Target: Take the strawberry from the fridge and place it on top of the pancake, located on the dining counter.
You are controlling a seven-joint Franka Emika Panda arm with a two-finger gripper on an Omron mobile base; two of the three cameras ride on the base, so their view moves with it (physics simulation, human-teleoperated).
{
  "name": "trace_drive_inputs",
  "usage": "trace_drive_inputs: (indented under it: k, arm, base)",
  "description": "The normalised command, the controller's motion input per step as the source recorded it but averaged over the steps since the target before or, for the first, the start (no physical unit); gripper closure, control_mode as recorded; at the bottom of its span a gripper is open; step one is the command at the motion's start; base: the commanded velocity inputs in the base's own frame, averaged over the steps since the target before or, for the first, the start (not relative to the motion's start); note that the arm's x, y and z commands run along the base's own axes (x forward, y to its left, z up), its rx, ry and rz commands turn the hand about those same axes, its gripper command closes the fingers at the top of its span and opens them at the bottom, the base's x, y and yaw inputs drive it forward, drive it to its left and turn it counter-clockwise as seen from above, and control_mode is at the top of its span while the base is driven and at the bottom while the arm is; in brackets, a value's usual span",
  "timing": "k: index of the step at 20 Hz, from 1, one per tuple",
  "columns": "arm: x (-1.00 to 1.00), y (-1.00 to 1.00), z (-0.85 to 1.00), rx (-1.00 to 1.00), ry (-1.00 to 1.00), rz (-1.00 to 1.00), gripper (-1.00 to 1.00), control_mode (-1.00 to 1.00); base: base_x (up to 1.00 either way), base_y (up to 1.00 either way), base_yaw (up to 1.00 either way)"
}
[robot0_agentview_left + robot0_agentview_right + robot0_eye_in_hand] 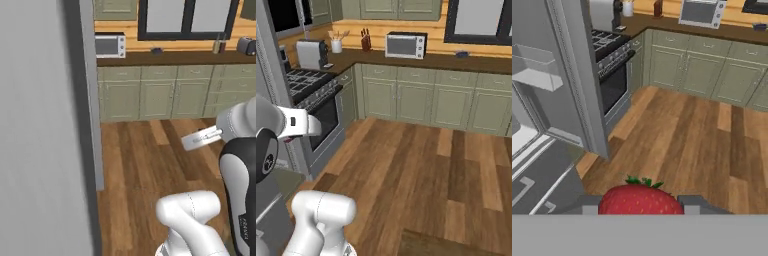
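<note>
Sitting right at the lens in the hand view, the small bright red strawberry with green leaves (641,199) is being pinched between the two dark fingertips of the gripper (641,204), one tip pressing at each side. The jaws are standing only partly closed because the fruit is filling the gap between them, so the berry is riding in the hand, clear of any shelf. Beside it, to the left of that view, the tall light grey fridge (547,115) is standing with its door open, pale door bins and lower drawers showing; the fruit is hanging outside it, over the brown wooden plank floor (692,140). Judging from this, the fetching part is done and carrying is the step in hand. Farther out, sage-green cabinet doors (421,100) are lining the wall under a dark counter bearing a silver microwave (405,45), with a black stove (316,107) near the fridge.
</note>
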Motion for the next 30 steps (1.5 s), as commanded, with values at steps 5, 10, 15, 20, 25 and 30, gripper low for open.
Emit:
trace_drive_inputs:
  k: [5, 10, 15, 20, 25, 30]
  arm:
    - [0.0, 0.0, 0.0, 0.0, 0.0, 0.0, 1.0, 1.0]
    - [0.0, 0.0, 0.0, 0.0, 0.0, 0.0, 1.0, 1.0]
    - [0.0, 0.0, 0.0, 0.0, 0.0, 0.0, 1.0, 1.0]
    - [0.0, 0.0, 0.0, 0.0, 0.0, 0.0, 1.0, 1.0]
    - [0.0, 0.0, 0.0, 0.0, 0.0, 0.0, 1.0, 1.0]
    - [0.0, 0.0, 0.0, 0.0, 0.0, 0.0, 1.0, 1.0]
  base:
    - [-1.0, -0.01, -0.37]
    - [-1.0, 0.0, -0.24]
    - [-1.0, -0.36, -0.18]
    - [-1.0, -0.38, -0.16]
    - [-1.0, -0.49, -0.15]
    - [-0.56, -0.91, -0.17]
